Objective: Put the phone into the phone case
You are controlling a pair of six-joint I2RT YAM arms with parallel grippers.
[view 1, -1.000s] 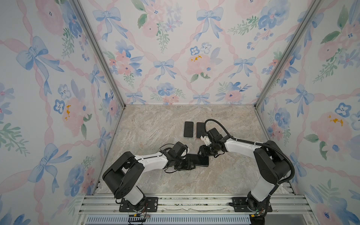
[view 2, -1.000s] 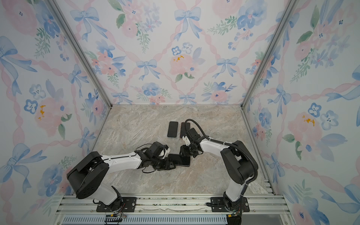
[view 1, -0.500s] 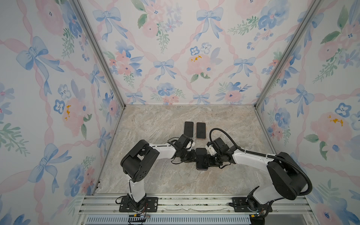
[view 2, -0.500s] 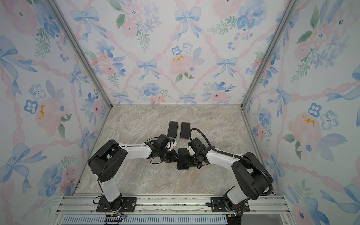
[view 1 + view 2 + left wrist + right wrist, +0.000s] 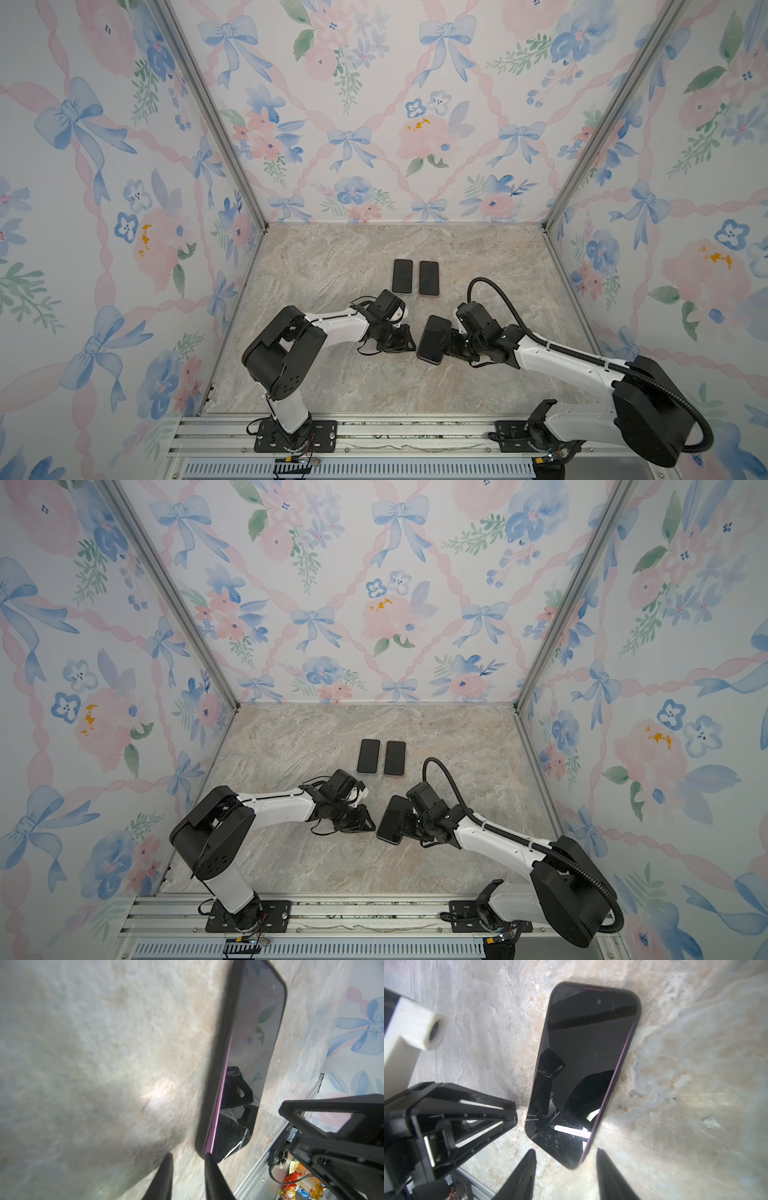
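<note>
The phone (image 5: 433, 338), dark screen up with a thin purple edge, lies flat on the table (image 5: 374, 382) near the middle, turned slightly off square. It sits inside the black case (image 5: 224, 1032), whose rim wraps its sides and corners.

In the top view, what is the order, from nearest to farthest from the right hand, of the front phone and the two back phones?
1. Front phone, right at the right hand.
2. Right back phone, behind the hand.
3. Left back phone, behind and further left.
</note>
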